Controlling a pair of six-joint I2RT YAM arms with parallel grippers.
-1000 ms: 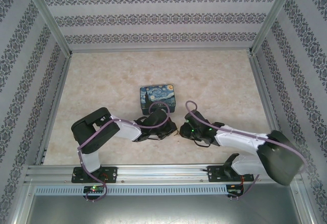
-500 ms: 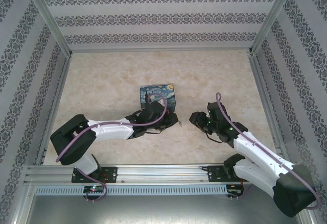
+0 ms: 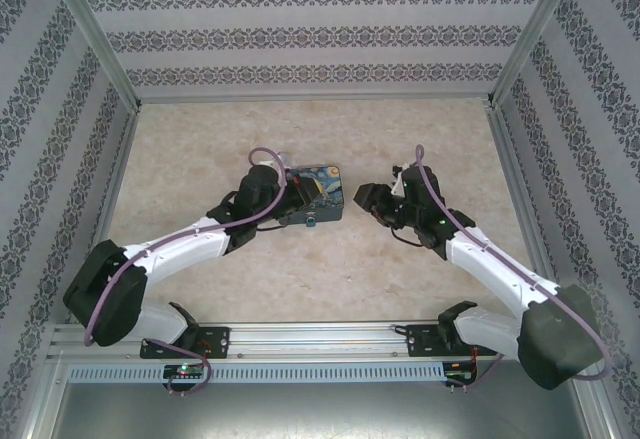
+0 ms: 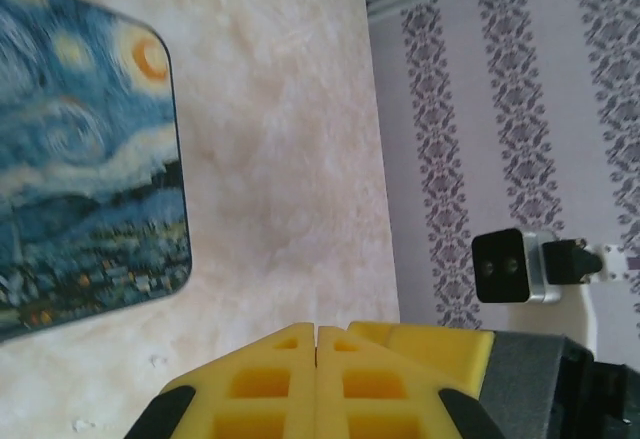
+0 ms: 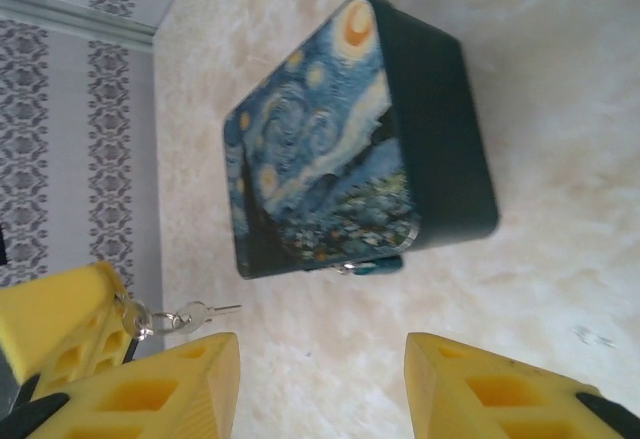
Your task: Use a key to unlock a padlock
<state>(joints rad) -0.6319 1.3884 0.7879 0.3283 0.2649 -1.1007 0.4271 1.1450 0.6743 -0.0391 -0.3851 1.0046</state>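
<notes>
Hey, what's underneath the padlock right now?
The padlock hangs at the front of the starry box, with bare table under it.

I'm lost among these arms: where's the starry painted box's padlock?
Top view: the padlock hangs on the front of the box, which is partly under the left gripper.

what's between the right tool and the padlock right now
Nothing visible: bare table lies between the open right tool and the padlock. A small silver key on a ring shows at the tool's side, off that path.
</notes>
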